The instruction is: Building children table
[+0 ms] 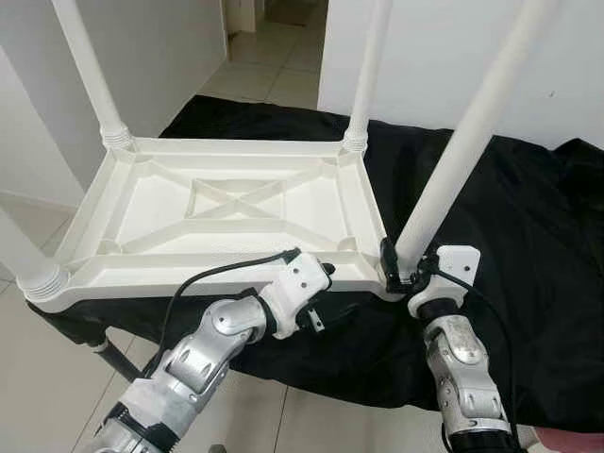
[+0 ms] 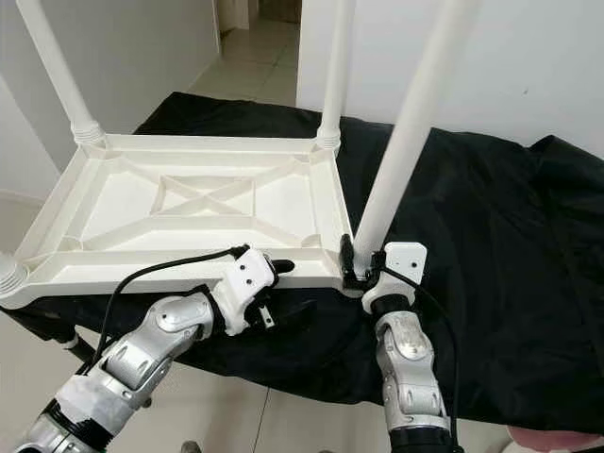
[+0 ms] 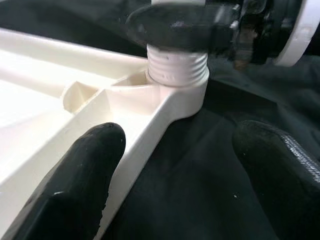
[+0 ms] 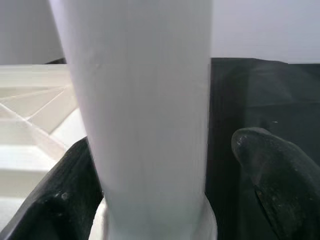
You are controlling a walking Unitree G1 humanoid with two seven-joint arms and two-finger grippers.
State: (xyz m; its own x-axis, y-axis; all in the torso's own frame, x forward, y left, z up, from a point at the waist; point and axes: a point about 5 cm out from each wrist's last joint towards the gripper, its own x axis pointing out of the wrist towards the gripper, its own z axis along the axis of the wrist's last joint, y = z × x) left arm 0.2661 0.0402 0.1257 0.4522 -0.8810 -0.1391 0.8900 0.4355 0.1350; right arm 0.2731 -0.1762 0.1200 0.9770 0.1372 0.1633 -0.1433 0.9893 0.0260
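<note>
Silver arms reach forward from the near edge toward an upturned white children's table (image 1: 236, 212), which lies with its underside facing up on a black cloth (image 1: 528, 245) spread over a low surface; the cloth likely protects the table's top face during assembly. Beyond it lie a tiled floor (image 1: 274, 57) and white walls (image 1: 444, 57).

Four white legs rise from the corner sockets. The near right leg (image 1: 462, 151) leans away from vertical, which suggests it is not yet fully screwed home; its threaded end (image 3: 178, 67) sits in the corner socket with no thread exposed.

Right gripper (image 1: 404, 269): fingers spread around the base of this leg just above the socket, one finger (image 4: 65, 195) against the leg, the other (image 4: 275, 170) standing slightly off it. A grasp this low would suit turning the leg while keeping it aligned.

Left gripper (image 2: 274, 269): fingers apart, straddling the near rim (image 3: 145, 135) of the table beside the same corner, one finger (image 3: 85, 170) inside the frame and one (image 3: 280, 165) outside over the cloth. Whether they touch the rim cannot be told; the placement appears meant to brace the table against turning.
</note>
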